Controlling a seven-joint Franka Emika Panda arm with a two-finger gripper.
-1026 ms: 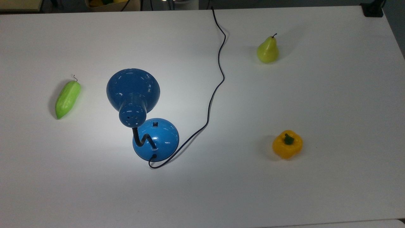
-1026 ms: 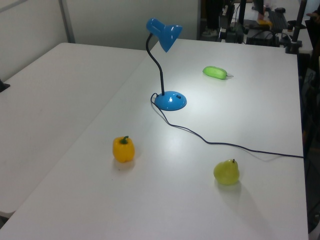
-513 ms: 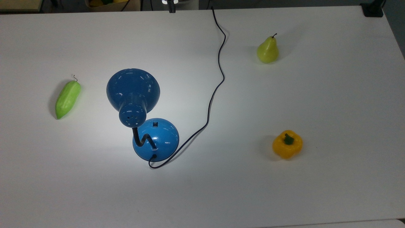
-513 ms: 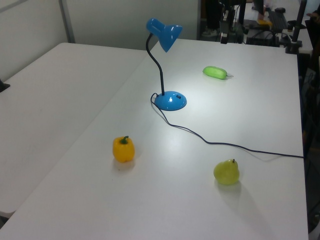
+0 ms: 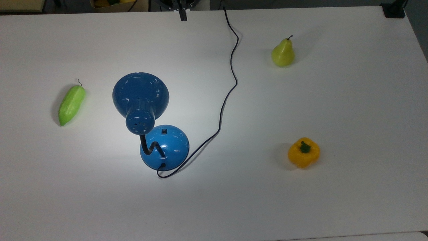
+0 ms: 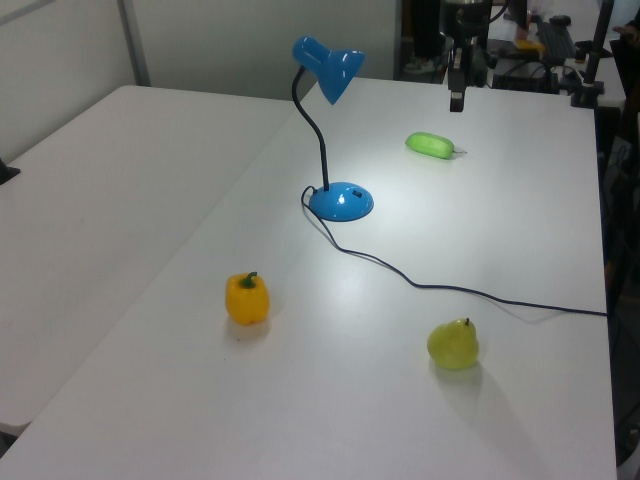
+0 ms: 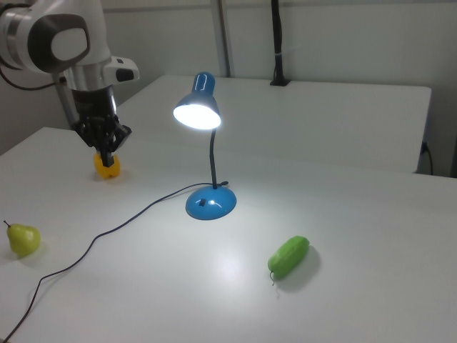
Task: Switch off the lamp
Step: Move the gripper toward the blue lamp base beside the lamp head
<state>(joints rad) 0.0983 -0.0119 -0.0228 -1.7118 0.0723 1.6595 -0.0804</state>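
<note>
Top view, gripper: the gripper (image 5: 183, 15) now reaches in over the table's (image 5: 334, 201) far edge, lower than half a second ago, when only its tip showed there.
Top view, lamp: the lamp (image 5: 164, 147) stands left of the table's middle, unmoved, with a bright pool of light around its base; its cord (image 5: 230, 90) winds off to the far edge.
Top view, other things: the cucumber (image 5: 71, 104) lies toward the left edge, the pear (image 5: 283, 53) toward the far right corner, the yellow pepper (image 5: 303, 152) toward the right edge, all as before.
Left view, gripper: it (image 6: 457, 98) hangs above the far end of the table, near the cucumber (image 6: 432, 145), further down than earlier.
Right view, gripper: on the arm (image 7: 61, 43), the gripper (image 7: 107, 157) points down with its fingers close together, holding nothing, well apart from the lamp (image 7: 209, 204).
Right view, lamp: the shade (image 7: 197, 111) glows, still lit.
</note>
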